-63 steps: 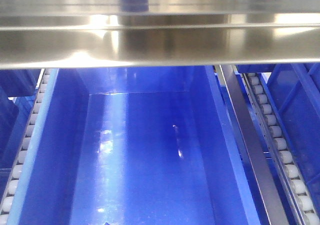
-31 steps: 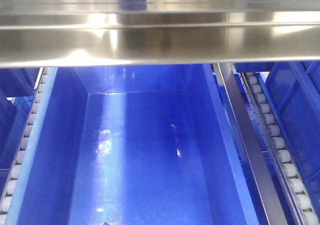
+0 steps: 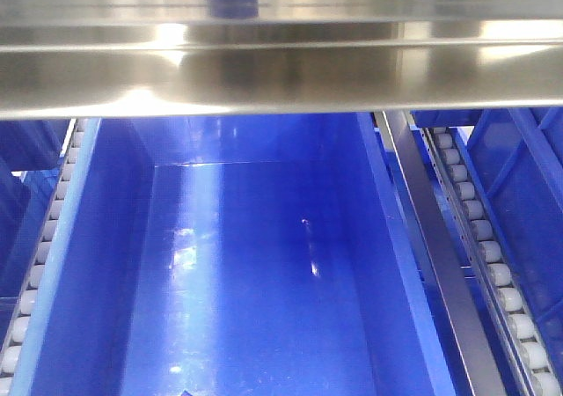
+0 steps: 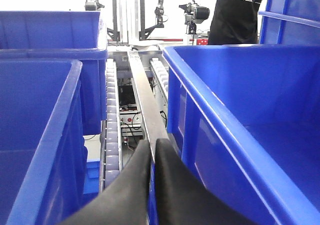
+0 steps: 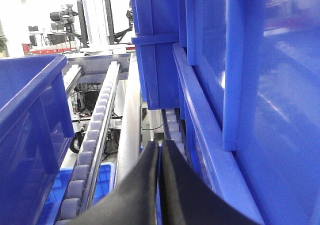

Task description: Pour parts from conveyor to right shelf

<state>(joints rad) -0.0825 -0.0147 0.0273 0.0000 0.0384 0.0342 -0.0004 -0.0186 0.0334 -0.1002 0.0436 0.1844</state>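
A large blue bin (image 3: 255, 308) fills the front view under a steel shelf beam (image 3: 281, 70); its floor is bare and no parts show. Neither gripper shows in that view. In the left wrist view my left gripper (image 4: 152, 144) has its black fingers pressed together, just left of a blue bin's rim (image 4: 210, 110). In the right wrist view my right gripper (image 5: 160, 144) is also closed, between a steel tube (image 5: 131, 120) and a tall blue bin wall (image 5: 240, 85). A thin blue sliver shows between each pair of fingers; I cannot tell what it is.
Roller tracks (image 3: 40, 264) (image 3: 488, 255) and a steel rail (image 3: 431, 238) flank the big bin. More blue bins stand on the left (image 4: 50, 135) (image 5: 30, 100). A roller track (image 4: 111, 115) runs ahead. A person in a black shirt (image 4: 235, 15) stands at the back.
In the front view the bin, rail and right rollers have slid slightly to the left, then held still.
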